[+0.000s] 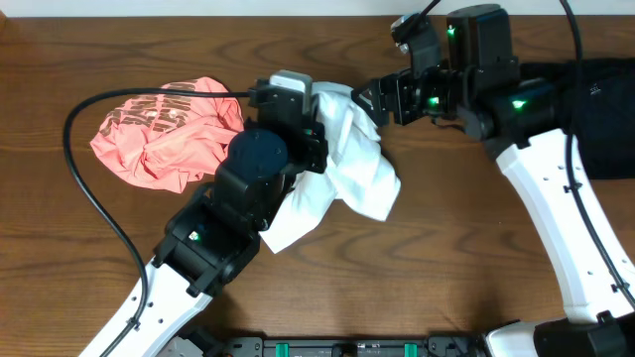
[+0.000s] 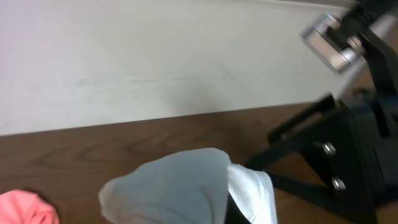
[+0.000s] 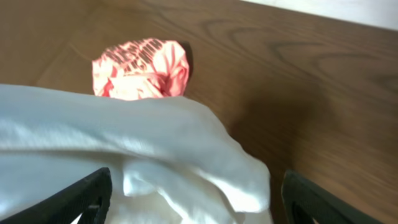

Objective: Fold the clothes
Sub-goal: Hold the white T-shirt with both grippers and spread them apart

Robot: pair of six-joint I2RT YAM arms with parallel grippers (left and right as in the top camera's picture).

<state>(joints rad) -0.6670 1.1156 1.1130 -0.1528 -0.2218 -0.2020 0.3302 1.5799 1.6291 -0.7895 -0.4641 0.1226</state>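
Cloth is bunched rather than flat: your white T-shirt [image 1: 347, 174] hangs crumpled from your left gripper above mid-table, its upper end gathered where both arms meet. I judge you are at the step of finding edges to spread it, before any fold. Your right gripper [image 3: 199, 202] has its fingers [image 3: 81, 199] spread wide, with a thick roll of the white fabric lying between them. That stance suits reaching round a hem, and nothing is pinched there yet. Your left gripper [image 1: 301, 97] sits at the shirt's upper left edge. Its wrist view shows white cloth draped up across the front, hiding the fingers, but it grips the fabric and holds it up. The coral-pink shirt [image 1: 164, 134] sits in a loose heap on the far side of the left arm from the white one, unfolded. The black garment [image 1: 605, 109] lies at the table's right edge, beyond the right arm and out of the working area.
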